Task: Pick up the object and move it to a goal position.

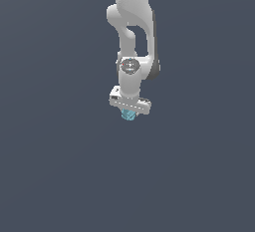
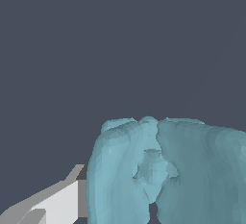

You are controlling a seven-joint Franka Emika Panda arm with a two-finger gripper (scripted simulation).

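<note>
The object (image 1: 128, 115) is a small light teal-blue lump that sits directly under the white hand of my gripper (image 1: 129, 113), in the middle of the exterior view. It fills much of the wrist view as a lumpy, ridged mass, the object (image 2: 163, 170). One white-grey finger (image 2: 57, 204) rests against its side. The other finger is hidden behind the object. The gripper is shut on the object. I cannot tell from these frames whether the object is lifted off the surface.
The white arm (image 1: 132, 22) comes down from the top of the exterior view. Everything around it is a plain dark grey-blue surface (image 1: 60, 166), with no other objects and no visible goal marker.
</note>
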